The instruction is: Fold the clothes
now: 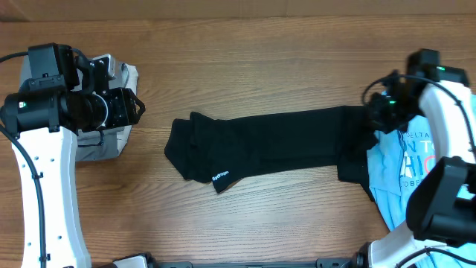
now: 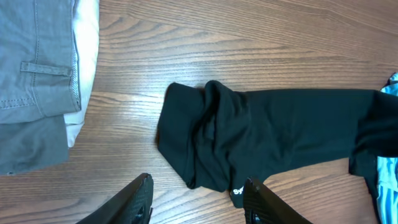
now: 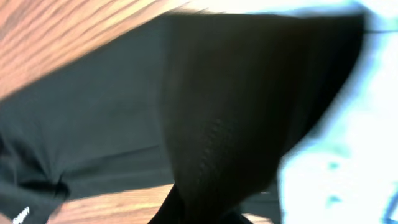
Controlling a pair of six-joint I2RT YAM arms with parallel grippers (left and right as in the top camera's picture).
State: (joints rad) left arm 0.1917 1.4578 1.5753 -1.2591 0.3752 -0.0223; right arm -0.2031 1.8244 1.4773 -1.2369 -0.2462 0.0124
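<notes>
Half open and empty, left tool (image 2: pixel 199 182) hanging over table (image 1: pixel 245 59) between grey trousers (image 2: pixel 31 68) and bunched left end of black T-shirt (image 1: pixel 275 145). Pinched shut on shirt's right end, right tool (image 1: pixel 374 113); shirt stretched in long band across mid-table, small white logo (image 1: pixel 220 177) at near-left corner, right end held up beside light-blue T-shirt (image 1: pixel 394 175).
</notes>
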